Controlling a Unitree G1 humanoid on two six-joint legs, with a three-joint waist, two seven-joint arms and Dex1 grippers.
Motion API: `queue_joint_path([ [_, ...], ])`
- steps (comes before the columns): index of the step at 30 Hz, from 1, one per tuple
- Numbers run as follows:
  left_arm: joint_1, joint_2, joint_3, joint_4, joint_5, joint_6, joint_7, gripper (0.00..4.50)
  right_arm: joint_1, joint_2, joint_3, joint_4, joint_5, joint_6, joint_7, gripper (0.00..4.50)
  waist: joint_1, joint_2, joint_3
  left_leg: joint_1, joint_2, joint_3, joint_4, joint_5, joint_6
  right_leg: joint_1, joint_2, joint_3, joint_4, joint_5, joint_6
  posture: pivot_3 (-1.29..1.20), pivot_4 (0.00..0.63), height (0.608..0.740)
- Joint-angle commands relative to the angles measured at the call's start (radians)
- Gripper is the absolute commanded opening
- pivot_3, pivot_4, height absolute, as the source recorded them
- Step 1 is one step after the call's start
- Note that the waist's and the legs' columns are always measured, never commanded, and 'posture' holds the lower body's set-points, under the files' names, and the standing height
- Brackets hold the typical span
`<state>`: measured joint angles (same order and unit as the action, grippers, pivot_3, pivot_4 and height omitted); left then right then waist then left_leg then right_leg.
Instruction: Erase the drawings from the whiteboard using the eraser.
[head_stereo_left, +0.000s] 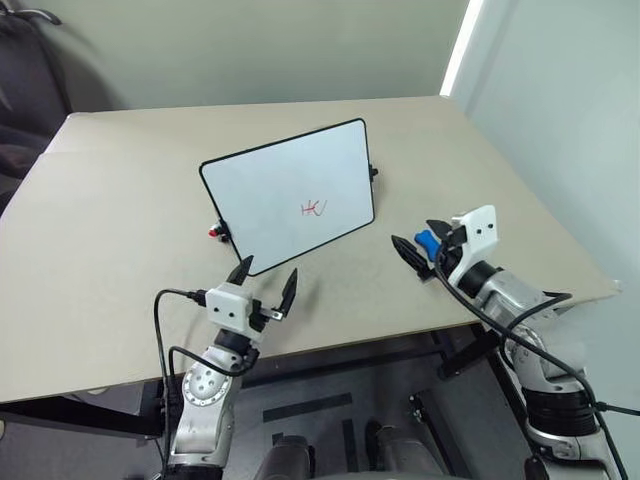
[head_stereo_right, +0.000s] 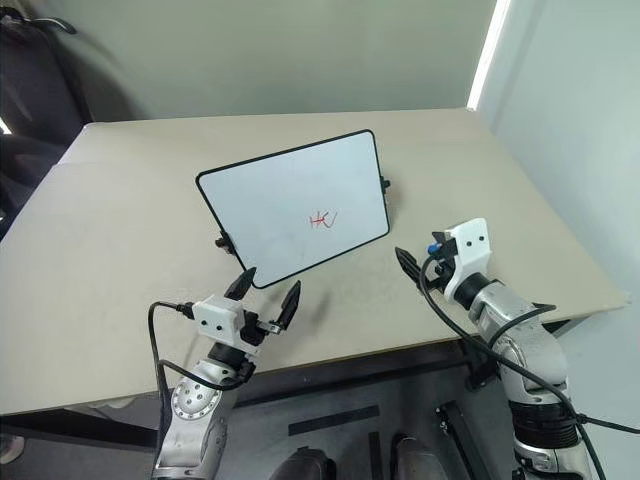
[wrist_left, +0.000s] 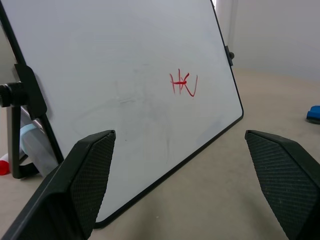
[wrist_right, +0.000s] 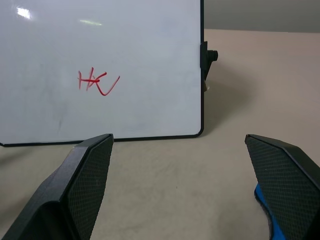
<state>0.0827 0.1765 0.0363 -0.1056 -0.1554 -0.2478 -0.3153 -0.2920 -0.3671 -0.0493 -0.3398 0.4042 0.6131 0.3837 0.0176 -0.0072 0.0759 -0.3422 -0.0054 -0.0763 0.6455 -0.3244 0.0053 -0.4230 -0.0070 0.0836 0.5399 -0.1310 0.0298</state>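
From the head camera, the whiteboard (head_stereo_left: 290, 195) is seen propped upright on the table (head_stereo_left: 120, 200), with the drawings (head_stereo_left: 314, 208), a few thin red strokes, low on its right half. The eraser (head_stereo_left: 427, 242), a small bright blue block, lies on the table right beside the right gripper (head_stereo_left: 422, 240), between its spread fingers; no grip on it can be made out. The left gripper (head_stereo_left: 266, 285) is held wide open and empty before the board's lower corner, well apart from the eraser.

In the left wrist view, the eraser (wrist_left: 314, 113) is seen far off to one side.

In the right wrist view, the eraser (wrist_right: 265, 210) shows blue against one finger, so the right arm is judged the nearer.
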Motion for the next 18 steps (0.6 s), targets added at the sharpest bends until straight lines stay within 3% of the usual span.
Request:
queue_joint_path([
  [1,-0.014,0.001,0.002,-0.04,0.011,0.005,0.014,4.5,-0.025,-0.006,-0.009,-0.015,-0.005,-0.006,-0.001,4.46,0.0,0.0,0.0,0.0,0.0,0.0,0.0,0.0,0.0,0.0,0.0,0.0,0.0,0.0,0.0,0.0,0.15,0.74],
  [18,-0.056,-0.005,-0.021,0.064,0.034,-0.008,0.005,4.5,-0.066,-0.005,-0.01,0.068,-0.068,0.041,-0.032,4.46,0.0,0.0,0.0,0.0,0.0,0.0,0.0,-0.001,0.0,0.0,0.0,0.0,0.0,0.0,0.0,0.0,0.15,0.74],
])
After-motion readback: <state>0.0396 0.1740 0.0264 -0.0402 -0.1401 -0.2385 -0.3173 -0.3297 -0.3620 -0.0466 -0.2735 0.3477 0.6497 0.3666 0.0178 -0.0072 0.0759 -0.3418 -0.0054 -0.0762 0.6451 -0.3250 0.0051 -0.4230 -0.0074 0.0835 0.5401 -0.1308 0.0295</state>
